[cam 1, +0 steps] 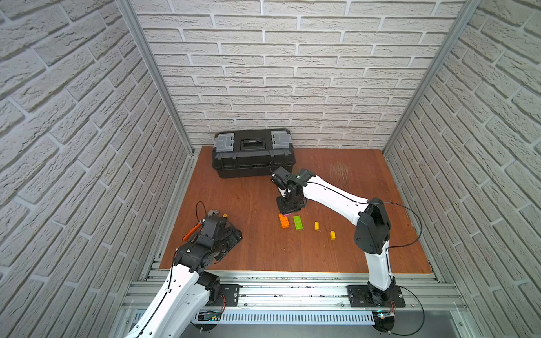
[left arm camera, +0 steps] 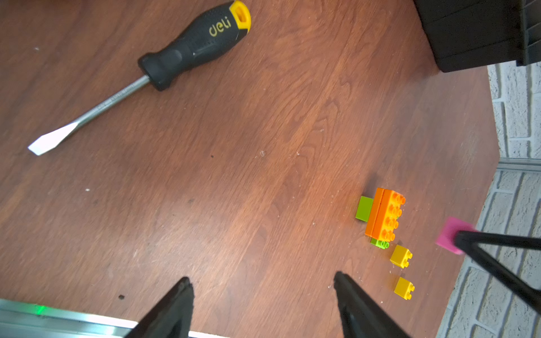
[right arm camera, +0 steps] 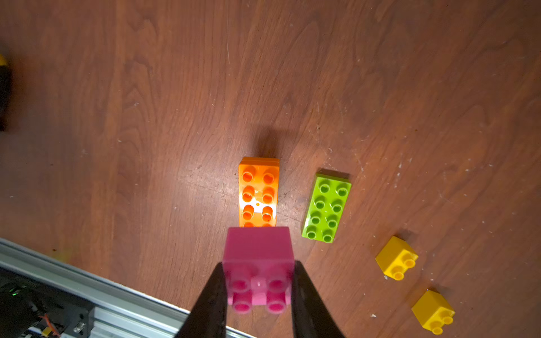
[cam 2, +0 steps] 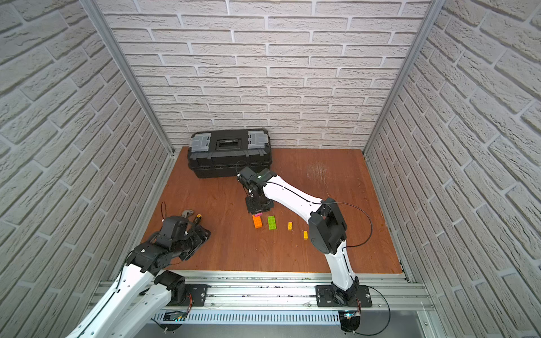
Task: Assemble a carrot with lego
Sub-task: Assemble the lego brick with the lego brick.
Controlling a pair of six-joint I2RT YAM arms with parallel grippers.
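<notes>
Gripping pink brick (right arm camera: 257,251), right hand (right arm camera: 259,264) by studs-up orange brick (right arm camera: 257,193), long axis toward toolbox (cam 1: 253,152)

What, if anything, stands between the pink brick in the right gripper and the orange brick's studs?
Nothing visible does. The right gripper holds the pink square plastic brick close by the orange studded brick, whose visible studs are bare. The lime-green long brick lies beside it, apart.
</notes>
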